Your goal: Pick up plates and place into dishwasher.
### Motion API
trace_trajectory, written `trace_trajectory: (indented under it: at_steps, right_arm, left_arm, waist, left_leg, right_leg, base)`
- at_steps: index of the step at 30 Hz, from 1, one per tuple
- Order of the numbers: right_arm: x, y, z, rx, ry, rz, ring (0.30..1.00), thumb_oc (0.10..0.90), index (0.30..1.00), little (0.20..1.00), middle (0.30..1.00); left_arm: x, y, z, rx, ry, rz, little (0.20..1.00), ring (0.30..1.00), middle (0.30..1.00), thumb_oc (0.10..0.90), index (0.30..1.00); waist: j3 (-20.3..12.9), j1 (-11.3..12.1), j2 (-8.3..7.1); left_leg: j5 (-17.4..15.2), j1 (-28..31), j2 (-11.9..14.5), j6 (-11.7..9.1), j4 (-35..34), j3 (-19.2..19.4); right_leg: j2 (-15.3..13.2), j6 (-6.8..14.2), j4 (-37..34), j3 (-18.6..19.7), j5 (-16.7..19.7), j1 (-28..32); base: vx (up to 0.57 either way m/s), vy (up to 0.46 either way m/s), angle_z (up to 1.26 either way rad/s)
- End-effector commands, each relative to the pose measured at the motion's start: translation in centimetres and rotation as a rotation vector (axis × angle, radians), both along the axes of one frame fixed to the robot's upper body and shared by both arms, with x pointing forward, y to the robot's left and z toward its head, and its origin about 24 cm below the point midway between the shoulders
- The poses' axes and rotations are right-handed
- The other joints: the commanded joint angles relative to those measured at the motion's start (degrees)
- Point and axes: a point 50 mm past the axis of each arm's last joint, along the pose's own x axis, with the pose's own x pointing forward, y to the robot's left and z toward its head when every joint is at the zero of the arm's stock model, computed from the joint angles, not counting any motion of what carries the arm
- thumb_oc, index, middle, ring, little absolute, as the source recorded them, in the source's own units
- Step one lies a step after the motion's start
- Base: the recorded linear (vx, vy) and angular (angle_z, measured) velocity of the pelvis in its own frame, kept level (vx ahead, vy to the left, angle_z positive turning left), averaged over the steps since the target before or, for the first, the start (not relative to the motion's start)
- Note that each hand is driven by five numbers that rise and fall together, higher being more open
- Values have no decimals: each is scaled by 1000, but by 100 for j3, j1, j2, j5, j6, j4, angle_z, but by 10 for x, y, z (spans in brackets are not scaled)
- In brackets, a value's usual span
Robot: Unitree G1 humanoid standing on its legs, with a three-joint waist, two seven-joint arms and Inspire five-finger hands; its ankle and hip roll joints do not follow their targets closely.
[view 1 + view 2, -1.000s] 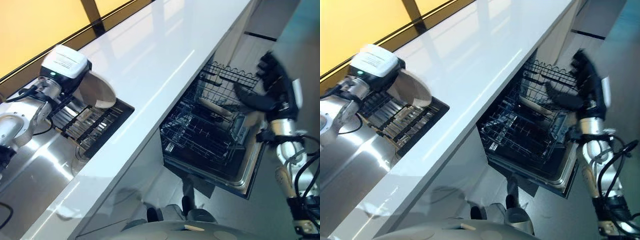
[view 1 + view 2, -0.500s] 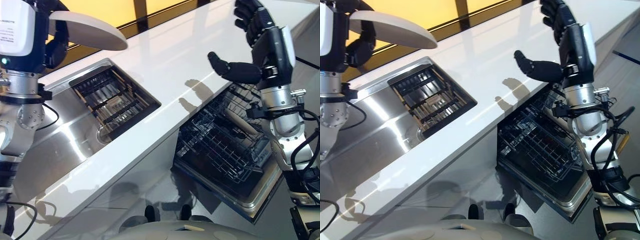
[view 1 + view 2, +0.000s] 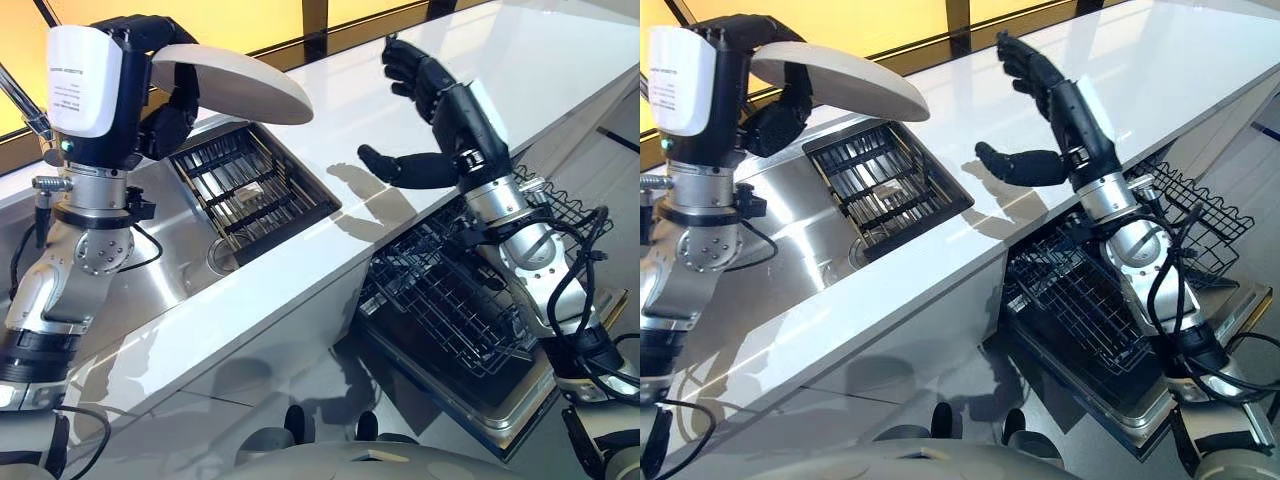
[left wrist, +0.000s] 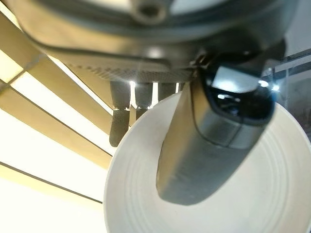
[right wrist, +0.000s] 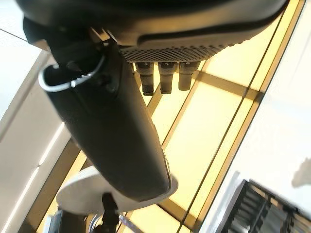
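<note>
Currently we list: left hand (image 3: pixel 165 105) fingers pinching a white plate (image 3: pixel 232 82); right hand (image 3: pixel 425 110) spread, empty. Risk: the plate slipping during handover.

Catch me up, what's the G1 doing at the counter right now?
It's mid plate transfer. The left hand grips a white plate, held steeply tilted above the sink rack. The right hand is raised over the white countertop, fingers spread and holding nothing. The dishwasher stands open below the counter with its wire rack pulled out; the plate is not in it yet.
</note>
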Motion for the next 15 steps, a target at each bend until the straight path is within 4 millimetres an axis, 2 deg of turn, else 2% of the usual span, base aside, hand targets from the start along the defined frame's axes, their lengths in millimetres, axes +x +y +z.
trace_trajectory:
  at_steps: [1, 15]
  right_arm:
    - [-8, 20, 49, 84, -210, 127, 900, 800, 900, 900, 900]
    - [-6, 50, 46, 82, -148, 263, 900, 800, 900, 900, 900]
  left_arm:
    - [-3, -13, 28, -50, -128, -101, 200, 300, 300, 100, 300]
    - [8, -31, 19, -53, -56, -167, 200, 300, 300, 100, 300]
  waist:
    - [-599, -68, -97]
    - [-580, -70, -74]
  left_leg:
    - [-671, 198, -296, 66, 13, 244]
    - [-658, 223, -303, 80, 13, 262]
  right_leg:
    - [324, 90, 317, -170, -585, 143]
    - [328, 76, 285, -137, -561, 174]
  base:
    - [0, 0, 0]
    - [0, 0, 0]
